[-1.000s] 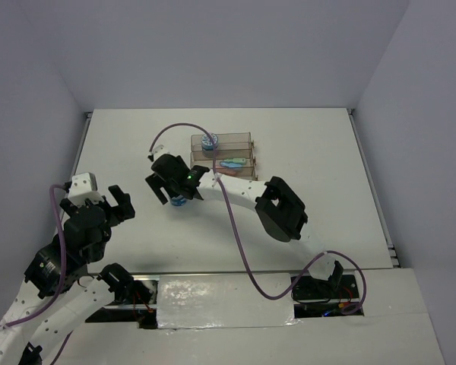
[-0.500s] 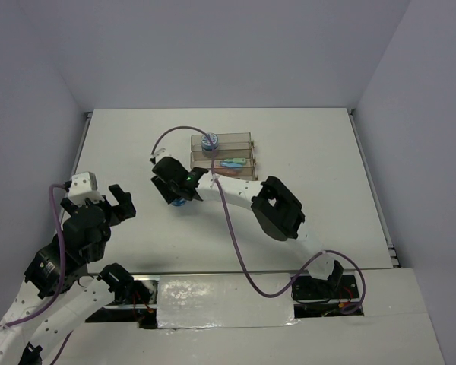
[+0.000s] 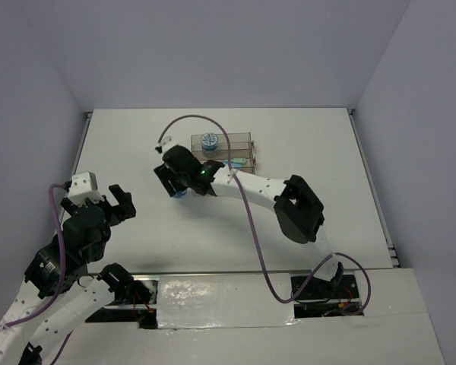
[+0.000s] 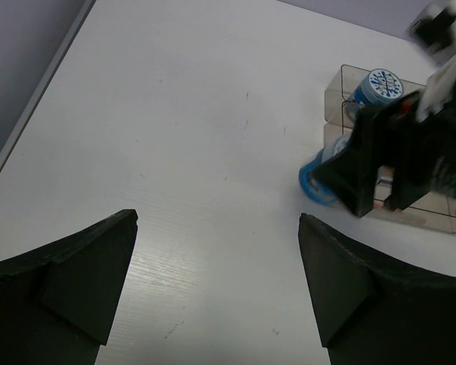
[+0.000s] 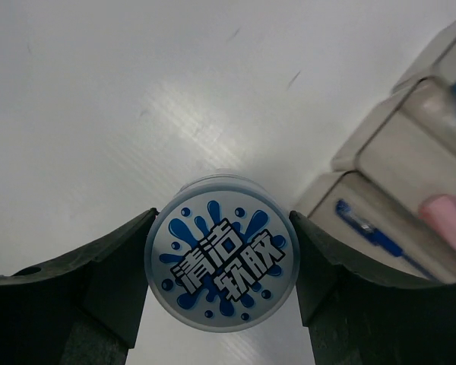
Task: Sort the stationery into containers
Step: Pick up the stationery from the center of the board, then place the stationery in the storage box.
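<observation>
Beside the rack (image 3: 243, 141), the right gripper (image 5: 220, 277) was clamped on a tub (image 5: 222, 258) labelled "清洁软胶"; the left gripper (image 4: 216, 236) had its fingers apart above the table (image 4: 175, 114).

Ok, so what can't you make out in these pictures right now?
Top view: the right gripper covers most of the tub in its jaws; the arm overlaps the rack's near tray.
Left wrist view: the same gripper hides the rack's lower trays.
Right wrist view: the rack is blurred and cut off by the right edge; contents unclear beyond a blue pen and a pink stick.
No view shows whether the tub is off the table.
</observation>
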You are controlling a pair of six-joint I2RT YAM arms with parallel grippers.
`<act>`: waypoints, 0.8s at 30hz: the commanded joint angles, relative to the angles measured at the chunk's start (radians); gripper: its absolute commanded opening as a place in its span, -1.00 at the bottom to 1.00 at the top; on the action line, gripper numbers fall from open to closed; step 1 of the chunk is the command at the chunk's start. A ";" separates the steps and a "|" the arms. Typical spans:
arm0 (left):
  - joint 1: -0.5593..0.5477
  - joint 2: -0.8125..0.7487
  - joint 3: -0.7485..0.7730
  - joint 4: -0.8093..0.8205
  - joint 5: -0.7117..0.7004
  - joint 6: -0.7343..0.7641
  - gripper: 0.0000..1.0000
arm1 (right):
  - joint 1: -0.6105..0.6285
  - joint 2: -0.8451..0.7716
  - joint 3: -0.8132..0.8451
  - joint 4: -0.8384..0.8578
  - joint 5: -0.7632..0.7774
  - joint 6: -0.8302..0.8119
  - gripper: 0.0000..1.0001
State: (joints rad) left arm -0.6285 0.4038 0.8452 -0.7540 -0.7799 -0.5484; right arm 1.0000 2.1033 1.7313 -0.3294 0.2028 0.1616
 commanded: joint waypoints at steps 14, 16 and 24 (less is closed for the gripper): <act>0.006 0.004 0.003 0.050 0.010 0.033 0.98 | -0.449 0.014 0.290 -0.079 0.176 -0.054 -1.00; 0.006 0.009 0.005 0.050 0.013 0.034 0.99 | -0.469 0.033 0.303 -0.083 0.136 -0.071 -1.00; 0.006 0.018 0.005 0.053 0.013 0.036 0.99 | -0.477 0.089 0.289 -0.045 0.095 -0.102 -1.00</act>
State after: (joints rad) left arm -0.6285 0.4114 0.8452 -0.7395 -0.7712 -0.5442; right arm 0.5106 2.1971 2.0026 -0.4393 0.3138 0.0811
